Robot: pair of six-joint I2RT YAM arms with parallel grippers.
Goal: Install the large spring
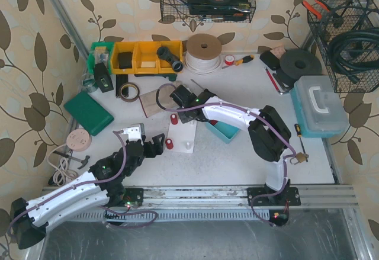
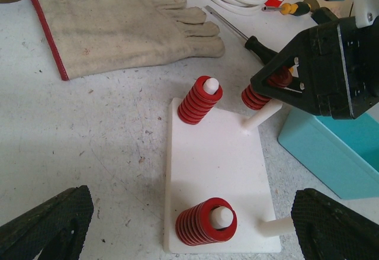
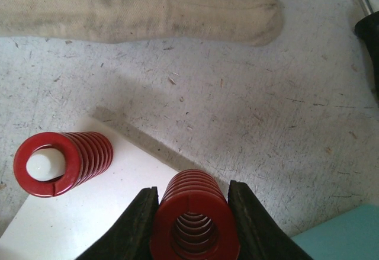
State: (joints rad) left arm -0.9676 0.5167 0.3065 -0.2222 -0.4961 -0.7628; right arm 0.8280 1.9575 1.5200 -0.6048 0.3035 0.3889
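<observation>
We see two springs [image 2: 200,100] seated on the white plate [image 2: 213,171], midway between the tabletop's [image 1: 237,159] left and right edges. Our right claw [image 3: 192,201] is clamped on the large spring [image 2: 256,98] beside the far-right peg [image 2: 260,118], not yet threaded on. Our left claw [image 1: 157,144] hangs spread apart.

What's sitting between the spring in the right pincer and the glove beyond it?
Nothing. In the right wrist view, only bare, scuffed table separates the held spring from the glove.

We observe the large red coil spring [image 3: 194,224], clamped in the right hand [image 3: 192,196], at the top of the white base's [image 2: 213,165] far-right peg [image 2: 260,118].
</observation>
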